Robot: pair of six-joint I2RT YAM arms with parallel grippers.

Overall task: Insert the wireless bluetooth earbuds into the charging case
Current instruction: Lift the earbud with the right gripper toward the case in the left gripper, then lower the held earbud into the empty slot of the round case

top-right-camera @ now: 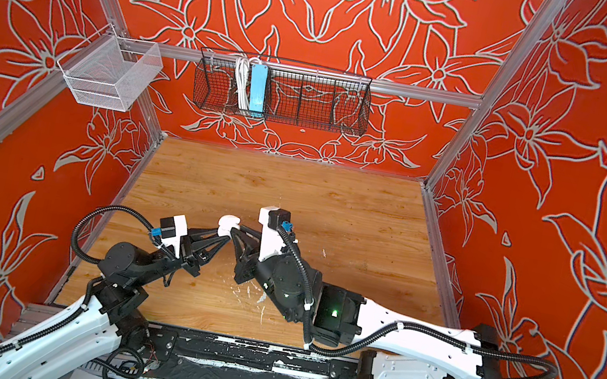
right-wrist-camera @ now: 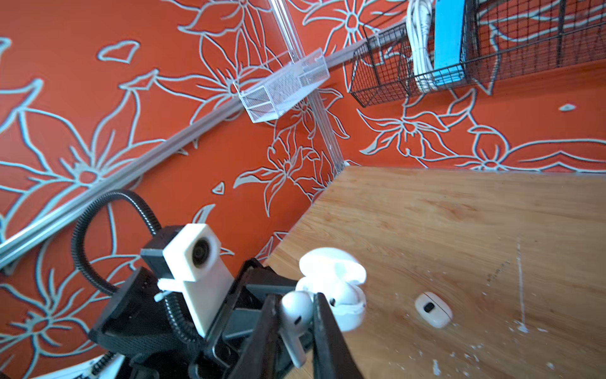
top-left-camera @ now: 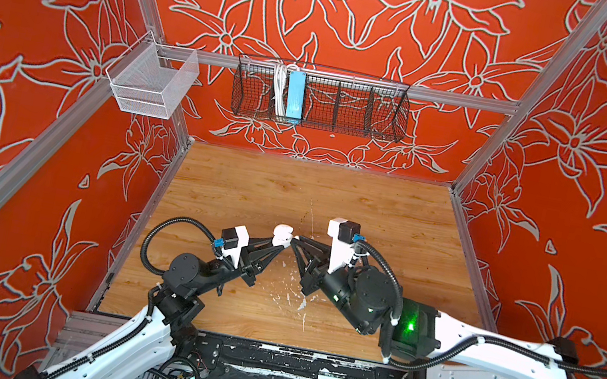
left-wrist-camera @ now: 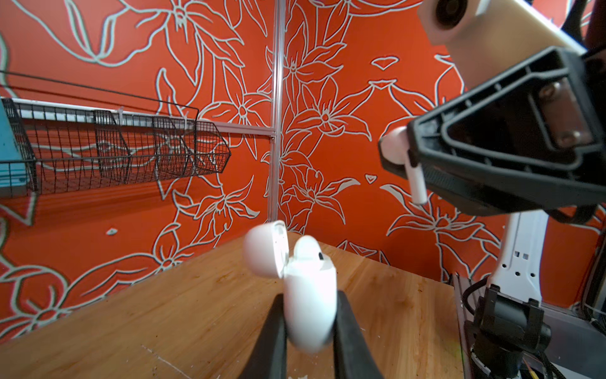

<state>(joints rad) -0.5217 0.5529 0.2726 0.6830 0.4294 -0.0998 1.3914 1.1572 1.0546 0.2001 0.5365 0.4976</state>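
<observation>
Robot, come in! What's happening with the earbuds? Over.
Left gripper shut on open charging case, one earbud inside. Right gripper shut on second earbud, near case. Small white piece lies on table, clear of both.

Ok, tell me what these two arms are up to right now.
The left gripper is shut on the charging case, holding it upright with its lid flipped open; one earbud already sits inside. The right gripper is shut on the second earbud, close beside the case but not yet in. Another small white piece lies on the table; I cannot tell what it is.
</observation>
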